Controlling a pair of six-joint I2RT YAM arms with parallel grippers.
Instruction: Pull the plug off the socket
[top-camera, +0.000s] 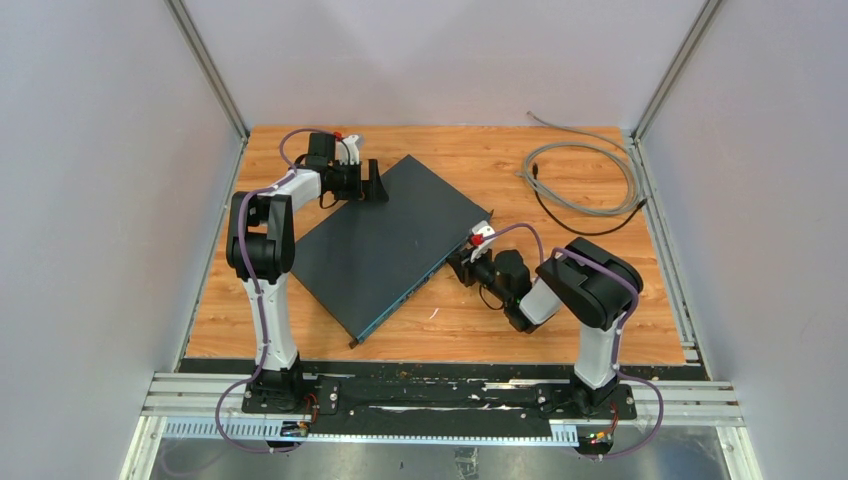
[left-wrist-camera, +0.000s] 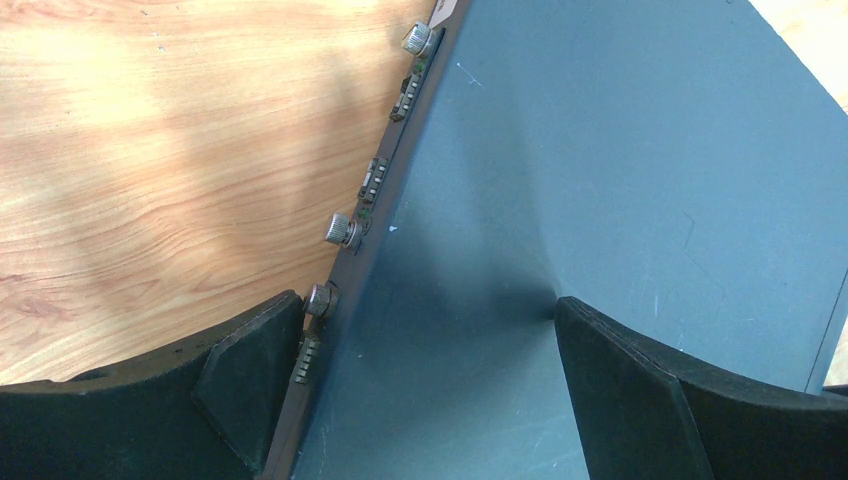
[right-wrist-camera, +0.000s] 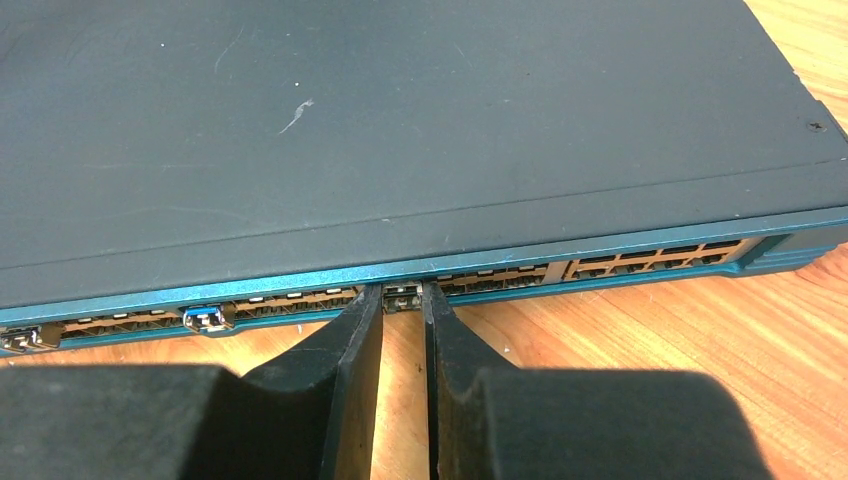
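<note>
Wooden table (top-camera: 450, 150): right gripper (right-wrist-camera: 400, 315), nearly closed, pinches the plug (right-wrist-camera: 402, 296) in the switch (right-wrist-camera: 400, 130); left gripper (left-wrist-camera: 425, 305) gapes astride its edge.

A wooden table (top-camera: 440, 330) has a loosely coiled grey cable (top-camera: 575, 146) on its far right corner, with a thin black cable (top-camera: 585, 231) curving beside the coil. Metal rails (top-camera: 200, 395) run along the table's near edge and pale walls (top-camera: 440, 60) enclose its other sides

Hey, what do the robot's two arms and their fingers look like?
The left arm and right arm match: white links, bulky black joints. A thin purple cable runs along each, with a small red part near the wrist. The fingers are matt black tapering wedges. No markings show.
</note>
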